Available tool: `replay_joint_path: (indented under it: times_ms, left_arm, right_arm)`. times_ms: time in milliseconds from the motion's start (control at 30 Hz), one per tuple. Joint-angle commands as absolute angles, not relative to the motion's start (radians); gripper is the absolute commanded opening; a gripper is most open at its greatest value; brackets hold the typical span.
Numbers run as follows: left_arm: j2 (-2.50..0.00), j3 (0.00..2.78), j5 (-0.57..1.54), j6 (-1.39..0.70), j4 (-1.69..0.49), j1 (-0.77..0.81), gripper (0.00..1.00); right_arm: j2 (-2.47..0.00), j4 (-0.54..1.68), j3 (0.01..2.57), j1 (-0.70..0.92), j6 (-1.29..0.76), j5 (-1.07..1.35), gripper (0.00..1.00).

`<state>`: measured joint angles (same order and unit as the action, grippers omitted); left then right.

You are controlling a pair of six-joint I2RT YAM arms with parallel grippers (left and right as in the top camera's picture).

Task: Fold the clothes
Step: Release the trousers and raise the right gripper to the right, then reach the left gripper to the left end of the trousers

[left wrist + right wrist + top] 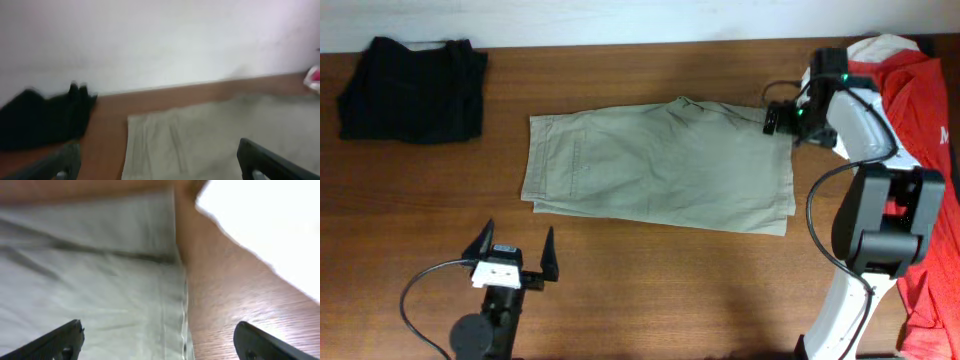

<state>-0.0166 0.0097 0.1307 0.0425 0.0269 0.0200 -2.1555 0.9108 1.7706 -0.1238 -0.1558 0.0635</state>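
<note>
Pale green shorts [660,165] lie flat in the middle of the table, folded lengthwise, waistband to the left. My left gripper [515,252] is open and empty, in front of the shorts' waistband end; the left wrist view shows the shorts [210,135] ahead of it. My right gripper [777,118] is open at the shorts' far right corner, over the leg hem [165,305], holding nothing. A folded black garment [415,88] lies at the far left, also in the left wrist view [40,117].
A red garment [920,150] with a white piece lies at the right edge, under and beside the right arm's base. The wooden table [670,280] runs along the front. A white wall [160,40] backs the table.
</note>
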Motion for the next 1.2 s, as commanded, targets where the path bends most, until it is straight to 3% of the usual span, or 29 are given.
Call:
replay_joint_path:
  times_ms: [0,133,200,333,433,600,733,1033,1167]
  left_arm:
    - [-0.017,0.047,0.23,0.034,0.094,0.017,0.99]
    - [-0.241,0.285,0.245,0.02,-0.01,0.017,0.99]
    - [-0.471,0.488,0.294,0.063,-0.115,0.017,0.99]
    - [-1.037,1.066,0.323,0.13,-0.572,0.017,0.99]
    - [-1.348,1.317,0.308,0.129,-0.682,0.012,0.99]
    - [-1.728,1.375,0.472,0.08,-0.674,-0.123,0.99]
    - [-1.896,1.375,0.487,0.107,-0.666,-0.159,0.99]
    - [-2.079,1.375,0.5,0.138,-0.69,-0.15,0.99]
    - [-2.164,1.375,0.601,0.141,-0.693,-0.126,0.99]
  right_arm:
    - [-2.149,1.016,2.0,-0.131,-0.174,0.04,0.99]
    - [-2.149,1.033,2.126,-0.132,-0.174,0.04,0.99]
    - [-2.149,1.033,2.125,-0.132,-0.174,0.04,0.99]
    - [-2.149,1.033,2.125,-0.132,-0.174,0.04,0.99]
    - [-2.149,1.033,2.125,-0.132,-0.174,0.04,0.99]
    - [-2.149,1.033,2.125,-0.132,-0.174,0.04,0.99]
    - [-2.149,1.033,2.125,-0.132,-0.174,0.04,0.99]
    - [-2.149,1.033,2.125,-0.132,-0.174,0.04,0.99]
    - [-2.149,1.033,2.125,-0.132,-0.174,0.04,0.99]
